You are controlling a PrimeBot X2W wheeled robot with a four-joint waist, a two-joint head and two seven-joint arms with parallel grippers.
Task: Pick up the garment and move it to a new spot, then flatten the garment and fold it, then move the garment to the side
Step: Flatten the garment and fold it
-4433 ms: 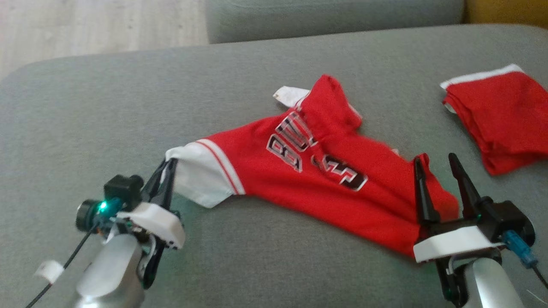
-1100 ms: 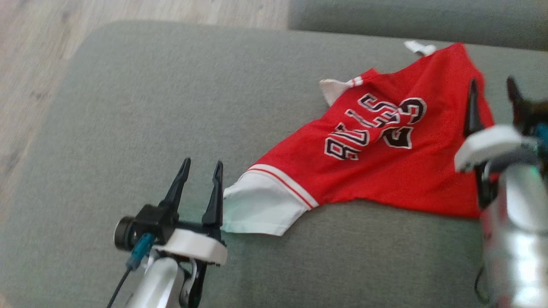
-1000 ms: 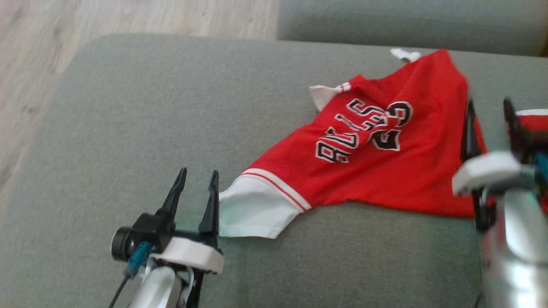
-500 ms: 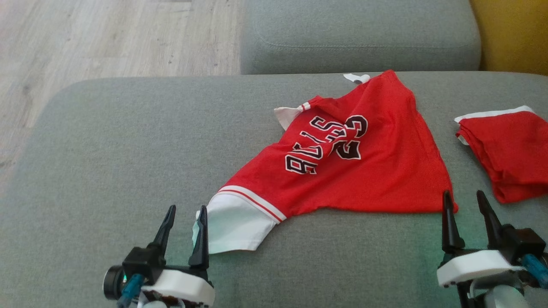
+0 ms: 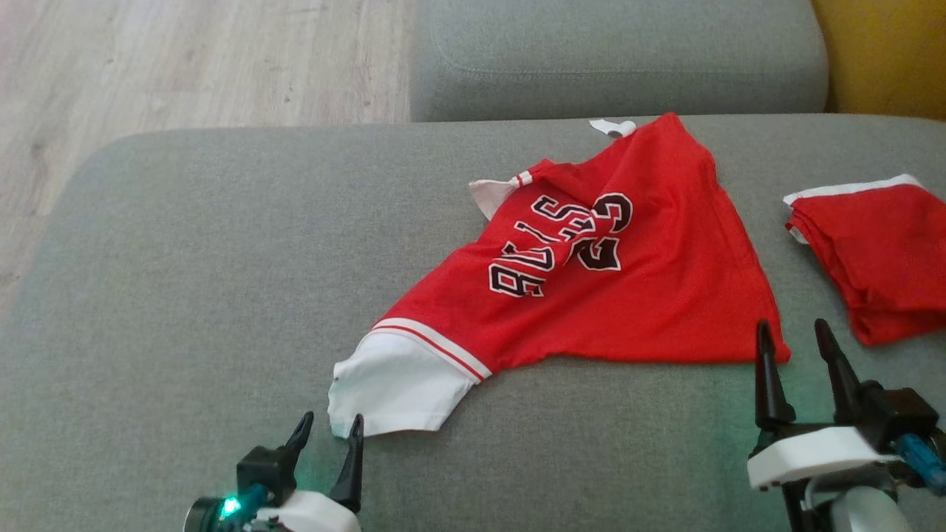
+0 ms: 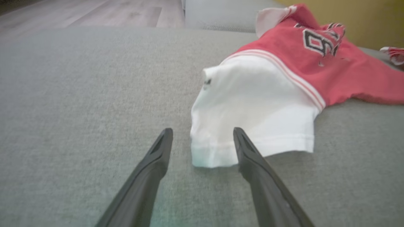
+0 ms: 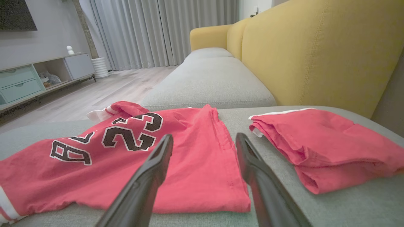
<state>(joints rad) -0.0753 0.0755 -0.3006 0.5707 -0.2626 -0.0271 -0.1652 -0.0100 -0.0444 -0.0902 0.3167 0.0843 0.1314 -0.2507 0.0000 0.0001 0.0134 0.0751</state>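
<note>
The left gripper (image 5: 329, 442) stands with jaws apart, empty; the jersey (image 5: 628, 295) lies ahead, its white sleeve (image 5: 392, 380) just beyond the tips. The right gripper (image 5: 793, 362) likewise stands wide and empty, with the hem corner (image 5: 739, 346) just ahead. The fabric is judged light, limp and prone to sag: pinch the sleeve edge and hem corner.

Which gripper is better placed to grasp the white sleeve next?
Left, likely. The left gripper is open with the white sleeve directly before it; the right gripper is at the red corner of the jersey.
</note>
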